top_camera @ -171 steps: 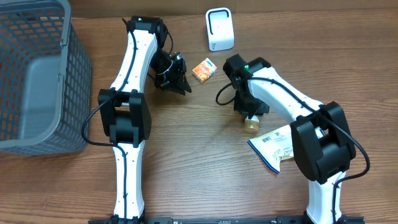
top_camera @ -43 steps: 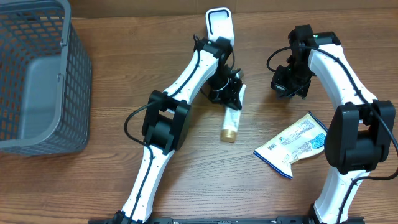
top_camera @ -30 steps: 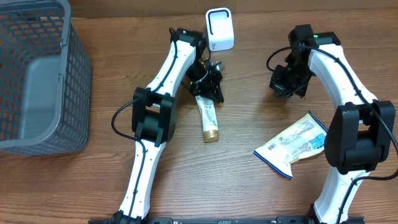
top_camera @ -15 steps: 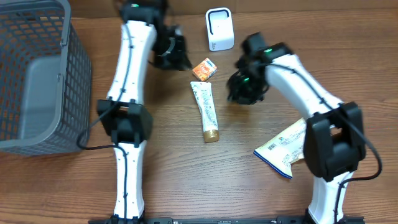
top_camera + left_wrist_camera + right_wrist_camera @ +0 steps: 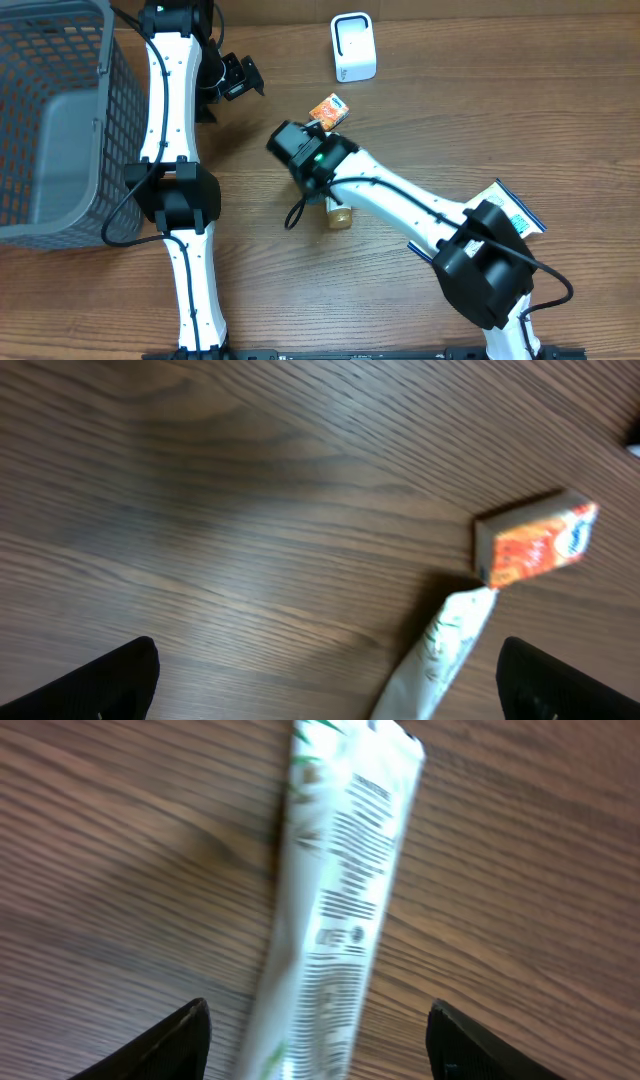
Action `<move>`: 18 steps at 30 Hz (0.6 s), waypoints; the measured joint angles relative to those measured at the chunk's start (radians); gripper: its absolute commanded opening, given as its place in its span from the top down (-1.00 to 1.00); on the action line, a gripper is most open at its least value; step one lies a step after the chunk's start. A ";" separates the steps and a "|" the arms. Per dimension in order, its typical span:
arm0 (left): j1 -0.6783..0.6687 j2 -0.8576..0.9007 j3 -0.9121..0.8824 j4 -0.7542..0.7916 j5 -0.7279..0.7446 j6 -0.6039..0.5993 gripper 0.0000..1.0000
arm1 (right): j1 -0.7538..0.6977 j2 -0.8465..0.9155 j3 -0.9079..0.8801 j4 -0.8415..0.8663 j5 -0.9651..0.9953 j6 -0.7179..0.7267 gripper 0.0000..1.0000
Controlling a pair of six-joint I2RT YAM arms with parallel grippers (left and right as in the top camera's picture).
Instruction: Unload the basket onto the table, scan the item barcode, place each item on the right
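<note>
tube (image 5: 341,215) lies flat on the bench (image 5: 450,120) at centre of the overhead frame, mostly hidden under the right arm, its flat end just beside the orange box (image 5: 329,110). right claw (image 5: 320,1050) hangs over the tube, fingers apart either side, not touching it. left claw (image 5: 235,80), upper left, stands wide apart, empty.

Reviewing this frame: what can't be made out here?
Tube: overhead, the right arm covers all but its cap end.
Print on it: right wrist view, blurred; no barcode can be read.
Pouch: overhead, mostly behind the right arm.
Tube's lower part: left wrist view, cut off by the bottom edge.
</note>
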 measured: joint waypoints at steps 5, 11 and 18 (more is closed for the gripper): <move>0.001 0.000 0.000 0.000 -0.043 -0.032 -1.00 | 0.048 0.016 0.000 0.055 0.061 0.017 -0.40; 0.003 0.000 0.000 0.000 -0.053 -0.046 -1.00 | 0.050 0.091 0.000 0.056 0.137 0.046 -0.35; 0.003 0.000 0.000 0.000 -0.054 -0.047 -1.00 | 0.050 0.174 0.000 0.048 0.175 0.061 0.31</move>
